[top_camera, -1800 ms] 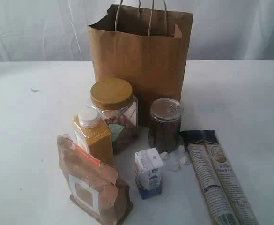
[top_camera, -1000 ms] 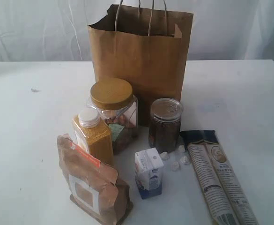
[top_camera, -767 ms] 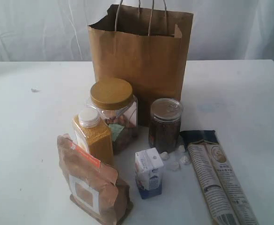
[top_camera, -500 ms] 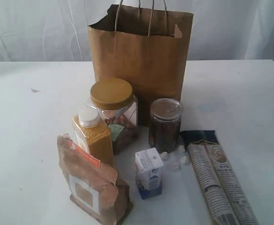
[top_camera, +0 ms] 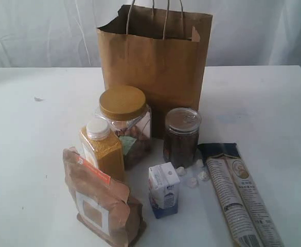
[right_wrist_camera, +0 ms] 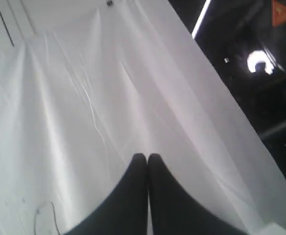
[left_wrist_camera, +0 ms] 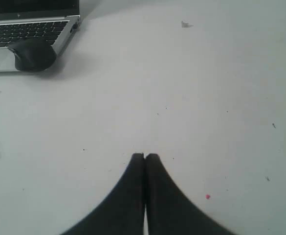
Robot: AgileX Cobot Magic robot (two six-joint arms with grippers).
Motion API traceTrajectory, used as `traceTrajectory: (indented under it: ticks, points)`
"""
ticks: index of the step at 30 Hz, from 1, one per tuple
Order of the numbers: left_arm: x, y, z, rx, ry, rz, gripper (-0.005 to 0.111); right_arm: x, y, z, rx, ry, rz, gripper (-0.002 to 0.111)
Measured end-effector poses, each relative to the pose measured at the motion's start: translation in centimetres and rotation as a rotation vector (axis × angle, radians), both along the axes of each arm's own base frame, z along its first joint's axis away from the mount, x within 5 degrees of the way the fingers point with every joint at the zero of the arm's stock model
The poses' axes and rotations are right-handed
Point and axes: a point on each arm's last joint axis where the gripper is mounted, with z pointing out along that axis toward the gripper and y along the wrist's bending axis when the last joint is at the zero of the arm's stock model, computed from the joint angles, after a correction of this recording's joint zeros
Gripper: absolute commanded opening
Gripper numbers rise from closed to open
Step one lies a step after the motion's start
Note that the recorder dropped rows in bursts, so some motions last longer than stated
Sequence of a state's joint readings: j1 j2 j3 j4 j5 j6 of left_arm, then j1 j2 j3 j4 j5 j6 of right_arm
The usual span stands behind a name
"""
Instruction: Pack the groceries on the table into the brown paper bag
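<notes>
A: State of the left tool (left_wrist_camera: 145, 155)?
B: Fingers are pressed tip to tip and nothing is held. It is pointed at bare table (left_wrist_camera: 206, 98). A laptop (left_wrist_camera: 30, 24) and a mouse (left_wrist_camera: 33, 53) are seen well beyond it.

A: And the right tool (right_wrist_camera: 147, 155)?
B: Same: closed up, nothing gripped. White cloth (right_wrist_camera: 84, 122) is seen past it, with dark room to one side.

A: Where is the bag (top_camera: 155, 77)?
B: It is stood upright at the back of the table, mouth open, string handles up.

A: The groceries?
B: All are set out on the table in front of the bag.
- The gold-lid jar (top_camera: 123, 103) is placed just before the bag; contact cannot be told.
- The dark jar (top_camera: 181, 136) is stood to that jar's right, also close to the bag.
- The bottle (top_camera: 103, 149) is tucked against the gold-lid jar's front left.
- The pouch (top_camera: 101, 206) is stood nearest the camera at left, and the bottle's base is covered by it in view.
- The carton (top_camera: 163, 189) is set upright between pouch and packet (top_camera: 240, 200).
- The packet is laid flat at right, dark end toward the dark jar.
- A few small white lumps (top_camera: 191, 181) are scattered between dark jar, carton and packet.

A: Groceries relative to the tools?
B: Cannot be told. Each tool is caught in its own wrist view, the bag and groceries in the exterior view.
</notes>
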State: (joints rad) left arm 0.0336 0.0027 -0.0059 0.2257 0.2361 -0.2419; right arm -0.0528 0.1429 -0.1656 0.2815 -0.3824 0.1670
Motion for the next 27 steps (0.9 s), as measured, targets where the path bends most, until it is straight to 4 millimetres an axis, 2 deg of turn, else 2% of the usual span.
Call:
traceTrajectory:
  ticks: [1,2,3,4,5,6,8,9,11,13,15,18,23,27]
  points:
    - [0.0,0.0,0.0,0.0,0.0,0.0,0.0,0.7,0.0,0.0,-0.004,0.047,0.002,0.0]
    - [0.0,0.0,0.0,0.0,0.0,0.0,0.0,2.5,0.0,-0.3,-0.01,0.174,0.008,0.0]
    - [0.0,0.0,0.0,0.0,0.0,0.0,0.0,3.3,0.0,-0.4,-0.01,0.227,0.013,0.0]
    - [0.0,0.0,0.0,0.0,0.0,0.0,0.0,5.5,0.1,-0.9,-0.008,0.383,0.032,0.0]
    - [0.0,0.0,0.0,0.0,0.0,0.0,0.0,6.7,0.1,-1.3,-0.013,0.478,0.046,0.0]
    - [0.0,0.0,0.0,0.0,0.0,0.0,0.0,9.2,0.4,-2.0,-0.028,0.671,0.084,0.0]
    - [0.0,0.0,0.0,0.0,0.0,0.0,0.0,12.6,1.5,-2.4,-0.114,0.917,0.182,0.0]
    - [0.0,0.0,0.0,0.0,0.0,0.0,0.0,14.3,2.8,-2.8,-0.195,1.035,0.265,0.0]
    - [0.0,0.0,0.0,0.0,0.0,0.0,0.0,16.3,5.2,-3.6,-0.354,1.172,0.4,0.0]
    - [0.0,0.0,0.0,0.0,0.0,0.0,0.0,16.9,7.4,-4.5,-0.481,1.233,0.491,0.0]
    - [0.0,0.0,0.0,0.0,0.0,0.0,0.0,16.5,8.9,-5.3,-0.588,1.273,0.545,0.0]
    - [0.0,0.0,0.0,0.0,0.0,0.0,0.0,15.8,10.3,-5.2,-0.674,1.312,0.577,0.0]
    - [0.0,0.0,0.0,0.0,0.0,0.0,0.0,14.5,12.0,-4.5,-0.818,1.412,0.603,0.0]
    - [0.0,0.0,0.0,0.0,0.0,0.0,0.0,13.9,12.0,-4.5,-0.952,1.56,0.609,0.0]
